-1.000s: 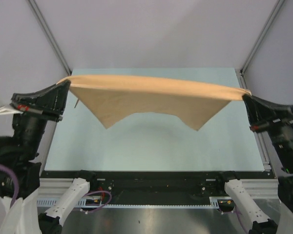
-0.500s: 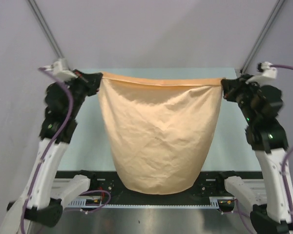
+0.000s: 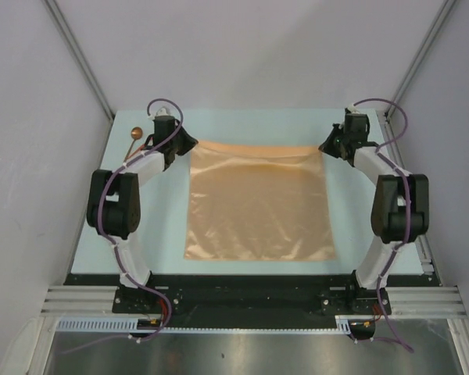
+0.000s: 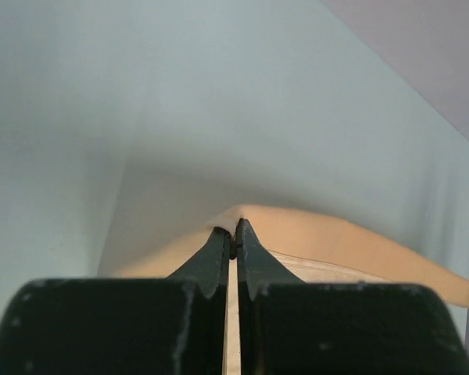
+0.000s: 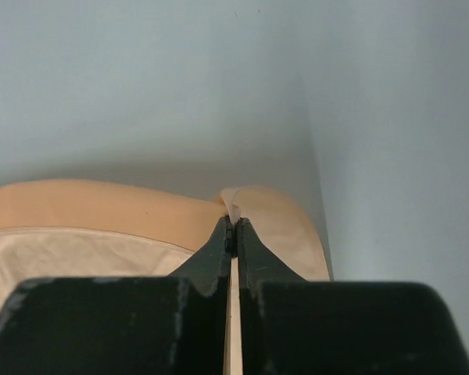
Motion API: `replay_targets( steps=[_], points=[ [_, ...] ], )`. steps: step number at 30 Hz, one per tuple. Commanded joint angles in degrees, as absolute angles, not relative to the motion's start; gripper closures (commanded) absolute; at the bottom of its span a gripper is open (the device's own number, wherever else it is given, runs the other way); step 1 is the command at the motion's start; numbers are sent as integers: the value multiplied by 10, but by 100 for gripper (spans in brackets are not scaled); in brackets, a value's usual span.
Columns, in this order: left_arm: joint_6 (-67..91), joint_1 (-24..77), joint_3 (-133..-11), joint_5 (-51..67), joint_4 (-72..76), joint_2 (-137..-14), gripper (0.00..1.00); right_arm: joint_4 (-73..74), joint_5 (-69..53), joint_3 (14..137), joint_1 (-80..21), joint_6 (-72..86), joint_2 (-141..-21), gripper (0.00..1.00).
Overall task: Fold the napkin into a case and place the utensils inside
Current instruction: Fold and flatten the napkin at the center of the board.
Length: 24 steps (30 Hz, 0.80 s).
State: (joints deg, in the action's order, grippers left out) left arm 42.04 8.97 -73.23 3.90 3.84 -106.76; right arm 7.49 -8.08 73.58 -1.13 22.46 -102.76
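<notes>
The tan-orange napkin (image 3: pixel 256 201) lies spread flat on the pale table, reaching from the far middle toward the near edge. My left gripper (image 3: pixel 189 144) is shut on its far left corner (image 4: pixel 236 216), and my right gripper (image 3: pixel 325 146) is shut on its far right corner (image 5: pixel 233 197). Both far corners are pinched up a little off the table. A spoon with a round coppery bowl (image 3: pixel 135 133) lies at the far left, beyond the left arm; its thin handle runs toward the near side. The other utensil is partly hidden by the left arm. No case is formed.
Both arms stretch far out over the table's sides, the left arm (image 3: pixel 113 203) along the left edge and the right arm (image 3: pixel 397 205) along the right edge. Grey walls close in the table on three sides.
The napkin was held up stretched in the air between both grippers; both arms have swung forward and down, and it now lies flat on the table, far corners still gripped.
</notes>
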Motion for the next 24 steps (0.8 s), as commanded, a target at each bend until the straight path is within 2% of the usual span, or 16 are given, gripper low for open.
replay_targets(
  steps=[1, 5, 9, 14, 24],
  points=[
    [439, 83, -794, 78, 95, -1119, 100, 33, -123, 833, -8, 222, -1097, 100],
    [431, 80, -813, 74, 54, -1136, 100, 66, -145, 870, -5, 228, -1141, 100],
    [443, 79, -828, 54, -51, -1114, 100, 147, -158, 887, -4, 243, -1128, 100],
    [489, 90, -763, 30, -178, -999, 100, 264, -137, 859, -4, 264, -1059, 100],
    [424, 111, -503, 76, -238, -775, 100, 352, -80, 600, 11, 271, -807, 100]
  ],
)
